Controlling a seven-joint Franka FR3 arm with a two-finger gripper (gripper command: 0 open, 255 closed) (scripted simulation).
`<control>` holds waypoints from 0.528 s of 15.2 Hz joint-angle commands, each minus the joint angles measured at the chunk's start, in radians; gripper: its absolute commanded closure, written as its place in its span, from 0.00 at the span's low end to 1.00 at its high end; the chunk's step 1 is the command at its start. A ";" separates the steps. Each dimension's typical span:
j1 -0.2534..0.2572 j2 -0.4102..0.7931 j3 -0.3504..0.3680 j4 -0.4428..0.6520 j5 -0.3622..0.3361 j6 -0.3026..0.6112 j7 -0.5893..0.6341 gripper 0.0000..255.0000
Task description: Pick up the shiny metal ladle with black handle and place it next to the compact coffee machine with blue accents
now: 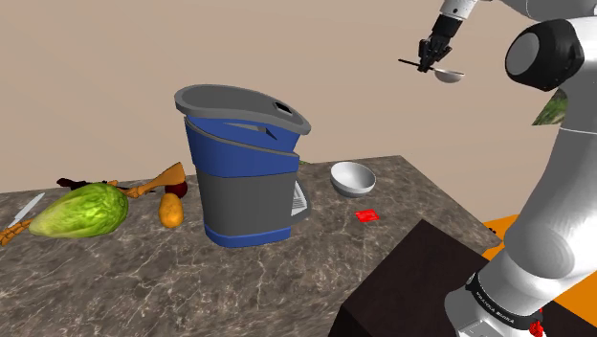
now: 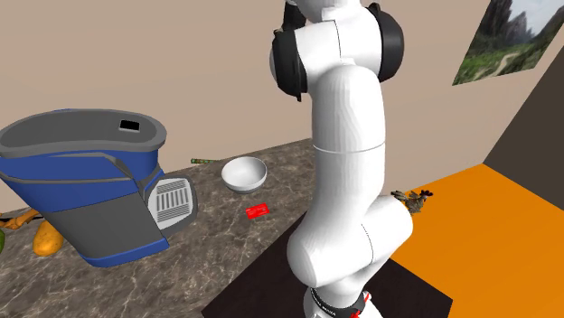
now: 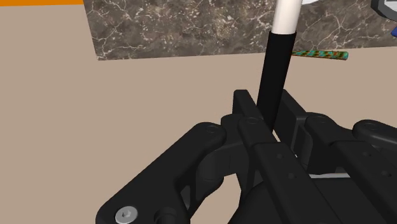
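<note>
The two black fingers of the gripper (image 1: 428,59) (image 3: 270,124) are clamped on the black handle of the ladle (image 1: 448,75) (image 3: 275,76). In the wrist view the handle stands out from between them and turns white further along. In the shoulder view the ladle hangs high in the air against the beige wall, its grey cup hanging just below the gripper, well above the table (image 1: 316,258) and beyond the end that shows at that view's right. It touches nothing but the fingers. Below it, near that end of the marble-patterned table, sits a white bowl (image 1: 352,178) (image 2: 244,173). A small red card (image 1: 366,216) (image 2: 258,211) lies flat a little nearer the front edge. The blue and grey coffee machine (image 1: 244,182) (image 2: 77,194) stands upright near the middle of the table, just beside the bowl and well apart from the ladle. On its other side lie an orange fruit (image 1: 170,211), a wooden spoon (image 1: 161,179), a head of lettuce (image 1: 81,211) and a knife (image 1: 26,210) toward the far end. A thin green and orange stick (image 3: 321,55) (image 2: 203,161) lies along the table's back edge. The dark stand (image 1: 402,287) sits at the table's front corner.
</note>
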 commanded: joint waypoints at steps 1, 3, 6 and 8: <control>0.030 -0.045 0.003 -0.054 -0.022 0.015 0.021 1.00; 0.085 -0.135 0.011 -0.172 -0.067 0.057 0.062 1.00; 0.147 -0.255 0.037 -0.318 -0.127 0.105 0.134 1.00; 0.178 -0.327 0.062 -0.401 -0.161 0.128 0.185 1.00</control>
